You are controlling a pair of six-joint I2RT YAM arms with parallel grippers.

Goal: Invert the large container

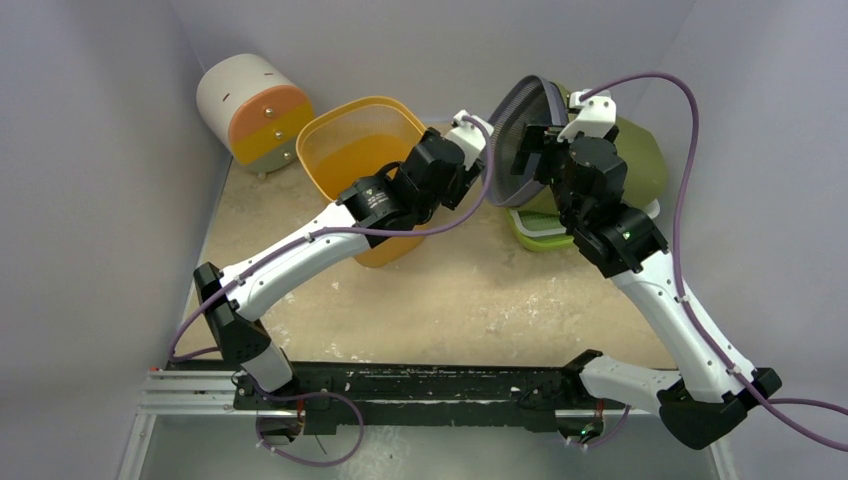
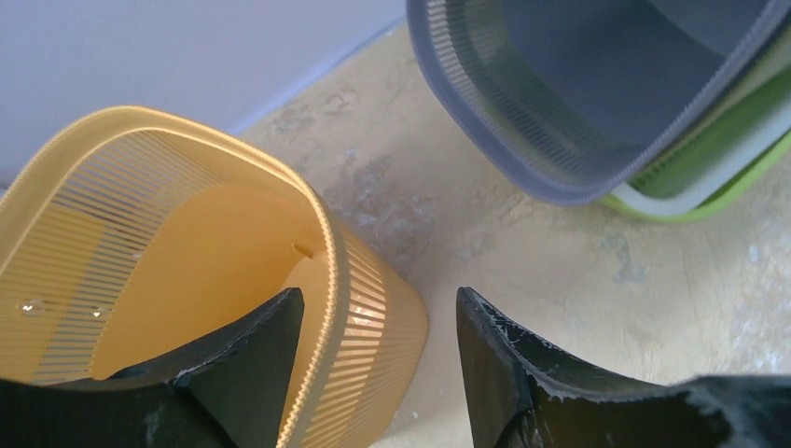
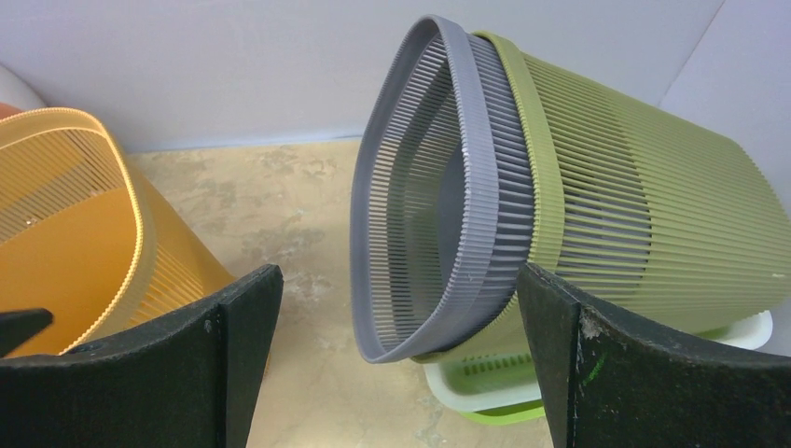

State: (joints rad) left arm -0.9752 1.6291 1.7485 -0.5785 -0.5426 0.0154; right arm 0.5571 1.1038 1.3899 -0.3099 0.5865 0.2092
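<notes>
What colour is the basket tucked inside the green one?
The inner basket is grey, ribbed with thin slits; clearest in the right wrist view.

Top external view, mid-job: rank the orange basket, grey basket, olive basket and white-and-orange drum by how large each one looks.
1. orange basket
2. white-and-orange drum
Unranked: grey basket and olive basket. The right arm hides much of both, so their apparent sizes cannot be compared fairly.

open tabletop [image 1: 480, 290] runs between the orange basket [image 1: 360, 150] and the grey basket [image 1: 520, 140]; back wall [image 1: 420, 40] close behind both.
</notes>
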